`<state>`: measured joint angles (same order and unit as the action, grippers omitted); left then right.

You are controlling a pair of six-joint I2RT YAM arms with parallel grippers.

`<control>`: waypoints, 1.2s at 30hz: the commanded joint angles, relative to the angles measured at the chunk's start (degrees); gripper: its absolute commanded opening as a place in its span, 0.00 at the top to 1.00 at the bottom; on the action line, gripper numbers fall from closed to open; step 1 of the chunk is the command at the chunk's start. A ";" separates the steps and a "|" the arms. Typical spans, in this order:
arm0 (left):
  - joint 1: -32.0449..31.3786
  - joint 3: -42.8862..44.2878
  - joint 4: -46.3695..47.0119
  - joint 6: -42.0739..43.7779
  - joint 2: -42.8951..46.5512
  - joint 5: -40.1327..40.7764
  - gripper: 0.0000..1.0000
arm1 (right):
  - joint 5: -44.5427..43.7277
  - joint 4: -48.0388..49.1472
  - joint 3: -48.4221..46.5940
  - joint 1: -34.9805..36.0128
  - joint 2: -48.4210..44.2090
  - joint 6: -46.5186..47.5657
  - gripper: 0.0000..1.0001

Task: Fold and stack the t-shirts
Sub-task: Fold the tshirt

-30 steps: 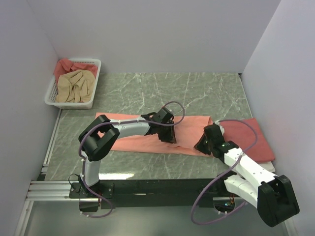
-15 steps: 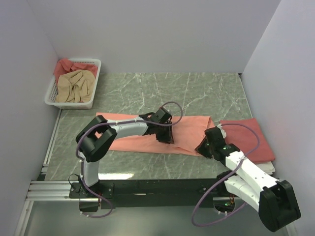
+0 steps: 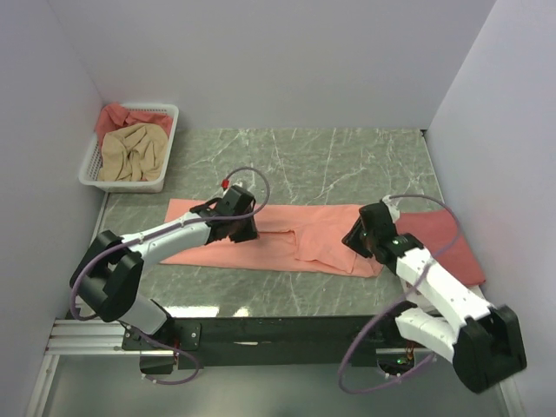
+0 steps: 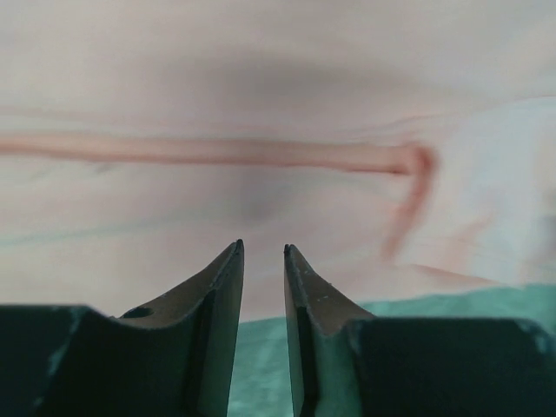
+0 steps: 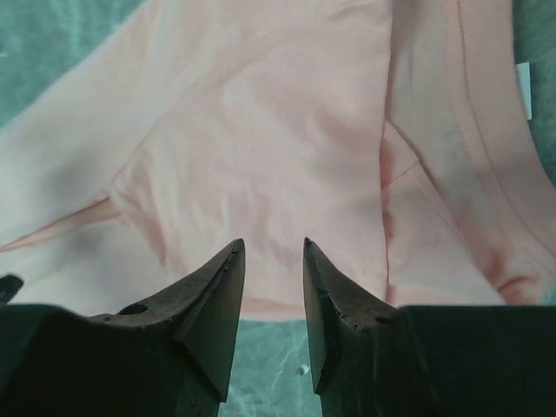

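Note:
A salmon-pink t-shirt (image 3: 295,241) lies flat as a long strip across the middle of the green marble table. My left gripper (image 3: 243,229) hovers over its left part, jaws slightly apart and empty; in the left wrist view (image 4: 262,248) its tips sit over the shirt's near edge (image 4: 261,174). My right gripper (image 3: 354,241) is open and empty at the shirt's right end; the right wrist view (image 5: 274,243) shows the cloth (image 5: 278,130) just beyond the tips. A folded rose-red t-shirt (image 3: 443,243) lies at the right. A beige-tan shirt (image 3: 130,152) is in the basket.
A white lattice basket (image 3: 163,156) stands at the back left, holding the beige-tan shirt and a rose-red one (image 3: 117,115). White walls close in the table on the left, back and right. A black rail (image 3: 278,330) runs along the near edge.
My left gripper has moved left along the salmon-pink shirt, from its middle to its left part. The shirt's middle now lies uncovered. My right gripper has shifted slightly farther back.

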<state>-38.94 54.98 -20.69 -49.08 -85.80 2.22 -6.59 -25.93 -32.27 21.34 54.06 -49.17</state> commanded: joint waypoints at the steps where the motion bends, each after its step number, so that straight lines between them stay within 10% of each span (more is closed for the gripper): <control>1: 0.18 -4.09 -1.46 -1.80 0.90 8.84 0.69 | -2.29 4.22 -3.84 0.28 7.70 1.79 0.59; 20: -1.22 -9.19 1.26 -2.16 -6.93 12.11 0.72 | -1.50 8.62 -12.10 0.54 31.80 4.60 0.60; 36: -15.19 -16.57 6.79 -20.87 1.77 0.86 0.71 | 0.79 -1.21 -43.54 1.15 58.50 15.59 0.61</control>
<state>-51.59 41.43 -14.76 -63.09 -85.62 10.07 -7.01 -24.08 -69.38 21.54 107.87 -37.21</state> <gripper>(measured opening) 0.285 0.390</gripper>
